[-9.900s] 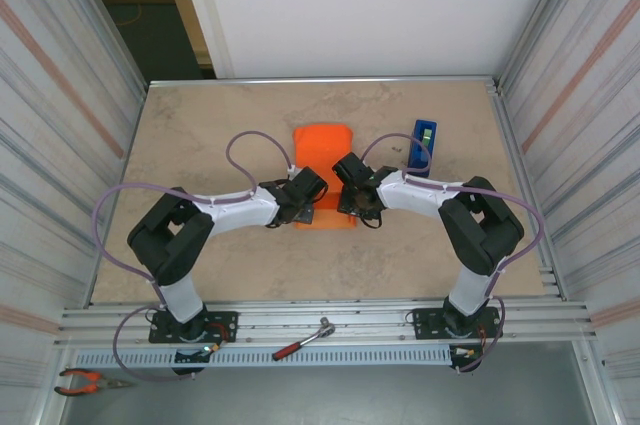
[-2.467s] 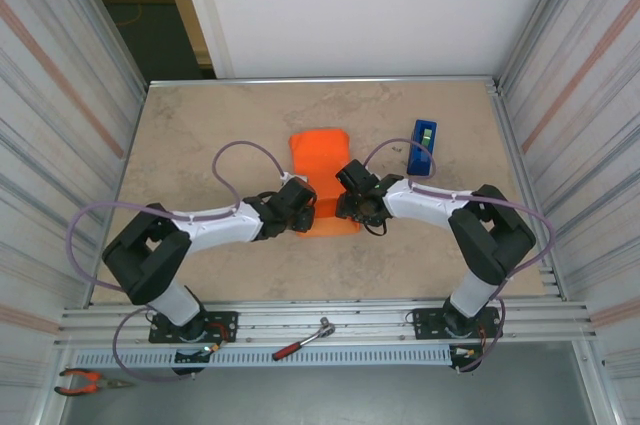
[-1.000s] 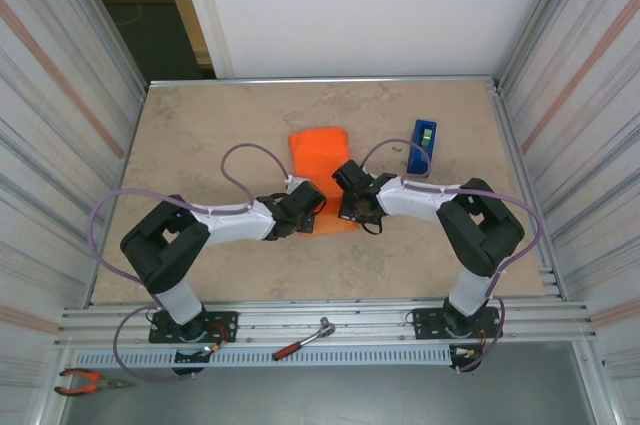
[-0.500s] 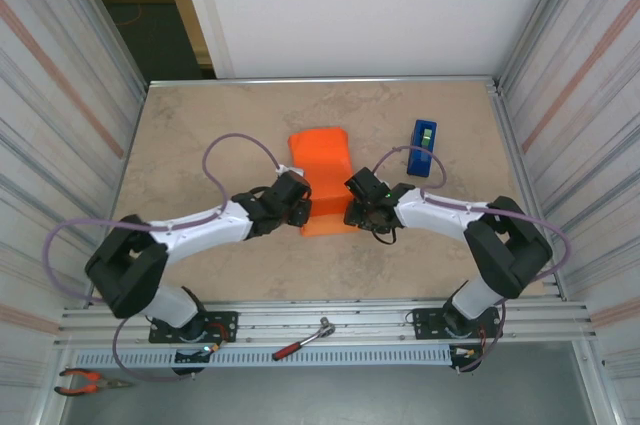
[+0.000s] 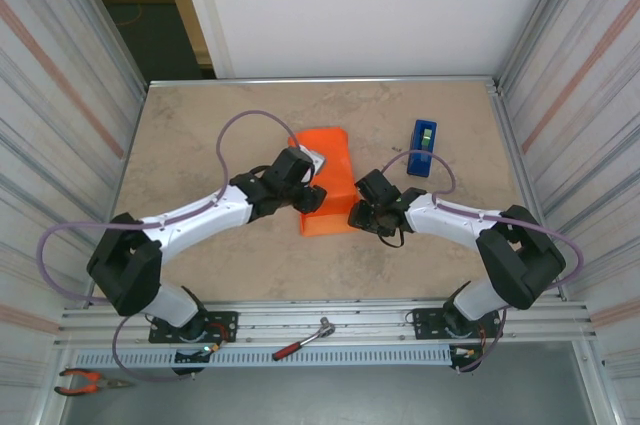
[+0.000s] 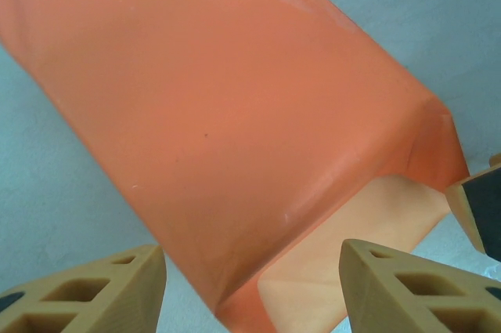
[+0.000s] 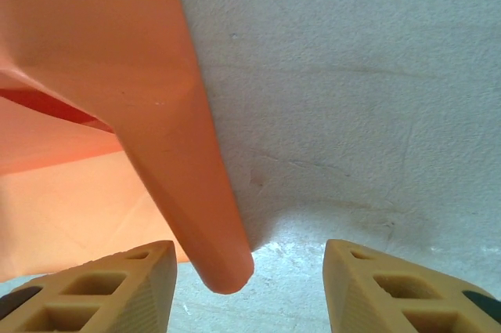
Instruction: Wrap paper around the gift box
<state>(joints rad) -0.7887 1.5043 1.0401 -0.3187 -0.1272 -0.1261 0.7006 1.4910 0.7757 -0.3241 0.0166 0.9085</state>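
Both arms have shifted: left hand (image 6: 250,270) now hovers over the paper (image 5: 330,150) at mid bench (image 5: 200,135), right hand (image 7: 250,258) beside its near open end; both part open, empty. Box presumably inside, hidden. Advise pinching the flap (image 7: 207,208) low, creasing tight.

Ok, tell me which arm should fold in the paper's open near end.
Right, probably: the right gripper, open, straddles the paper's corner flap at that end. The left gripper, also open, sits over the paper's left side.
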